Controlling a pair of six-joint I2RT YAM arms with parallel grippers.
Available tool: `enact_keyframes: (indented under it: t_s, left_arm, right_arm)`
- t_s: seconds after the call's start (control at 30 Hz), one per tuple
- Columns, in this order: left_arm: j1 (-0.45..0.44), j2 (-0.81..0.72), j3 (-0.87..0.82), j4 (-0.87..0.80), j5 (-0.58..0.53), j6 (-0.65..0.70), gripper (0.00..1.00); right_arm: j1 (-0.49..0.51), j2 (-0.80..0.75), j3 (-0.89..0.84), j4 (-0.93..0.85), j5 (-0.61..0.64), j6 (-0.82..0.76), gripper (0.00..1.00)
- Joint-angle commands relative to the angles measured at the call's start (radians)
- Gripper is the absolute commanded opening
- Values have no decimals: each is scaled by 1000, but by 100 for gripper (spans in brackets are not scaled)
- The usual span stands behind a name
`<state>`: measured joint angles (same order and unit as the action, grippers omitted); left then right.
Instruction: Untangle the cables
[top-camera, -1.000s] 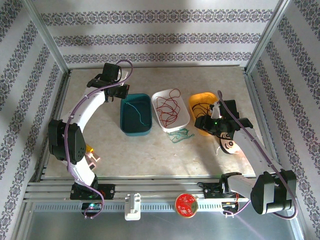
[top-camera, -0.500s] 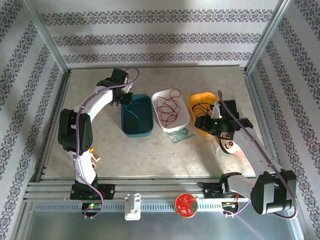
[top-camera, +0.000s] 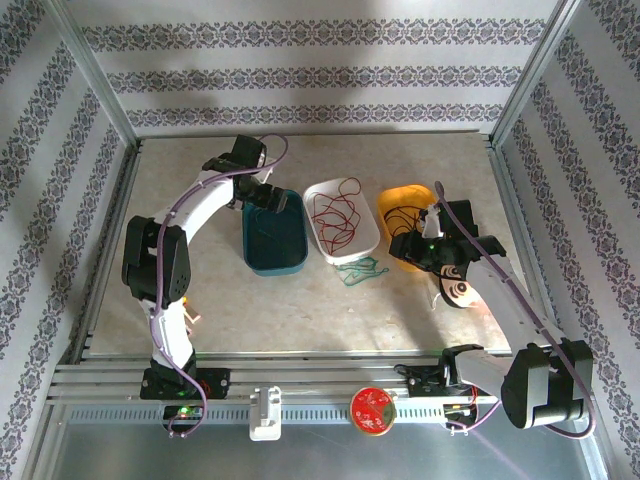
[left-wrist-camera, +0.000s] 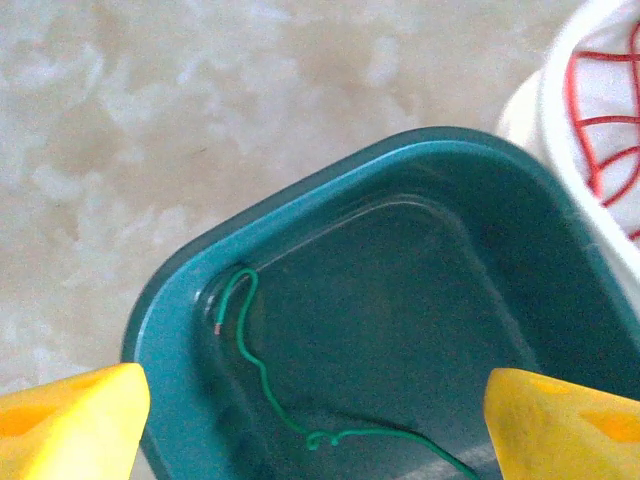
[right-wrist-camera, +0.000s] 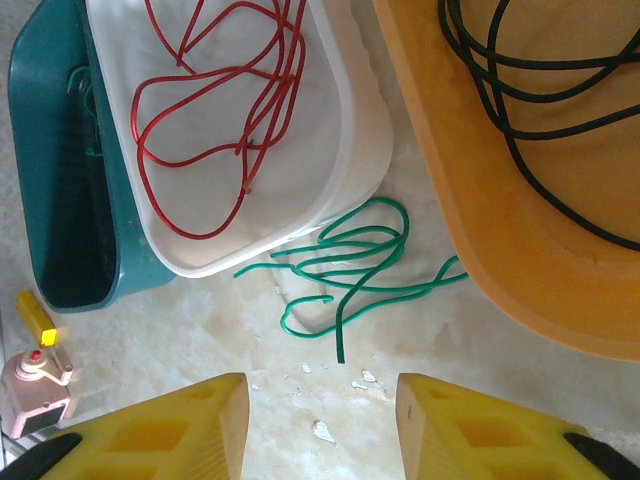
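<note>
Down at the near rail sits a red disc (top-camera: 373, 408). Up on the table (top-camera: 300, 310), the right gripper (right-wrist-camera: 320, 420) hangs low with its yellow fingers (right-wrist-camera: 165, 425) parted. Nothing is between them, just bare marbled table.

Just beyond it lies the loose green cable (right-wrist-camera: 350, 270), a flat bundle of loops on the table. It sits between the near corner of the white tray (right-wrist-camera: 340, 150) and the orange bin (right-wrist-camera: 480, 250), with one strand running right up to the orange bin's edge.

Next come the three containers in a row. The black cable (right-wrist-camera: 540, 100) is coiled in the orange bin on the right. The red cable (right-wrist-camera: 220, 130) sprawls in wide loops inside the white tray. The teal bin (top-camera: 272, 238) sits right beside that tray on the left.

Over the teal bin's far end, the left gripper (left-wrist-camera: 315, 420) hovers fully released, fingers spread wide and gripping nothing. Beneath it a second green cable (left-wrist-camera: 260, 370) lies on the bin floor, its tip curled into the corner.
</note>
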<state>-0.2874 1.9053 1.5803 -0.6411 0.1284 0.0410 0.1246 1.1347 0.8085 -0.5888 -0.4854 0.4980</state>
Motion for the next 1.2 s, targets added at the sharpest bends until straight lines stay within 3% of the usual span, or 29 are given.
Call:
enact_keyframes:
  t_s: [0.0,0.2,0.47,0.63,1.03,1.1,1.17]
  left_arm:
    - [-80,-94,-23,29,-5,19,88]
    - [-295,-177,-165,126,57,43,88]
    - [-450,-190,-318,320,137,-139,83]
    - [-476,-157,-350,325,139,-182,83]
    - [-481,-92,-306,300,97,-201,77]
    - [-481,-99,-301,302,83,-202,77]
    - [-481,-105,-292,298,75,-198,77]
  right_arm:
    - [30,3,-2,-20,17,-16,44]
    - [124,69,-5,-36,60,-42,44]
    - [234,249,53,-31,129,-73,44]
    - [223,329,120,-44,190,-96,44]
    - [218,491,183,-37,146,-112,42]
    - [219,506,186,-35,143,-117,39]
    - [219,518,190,-35,145,-119,29]
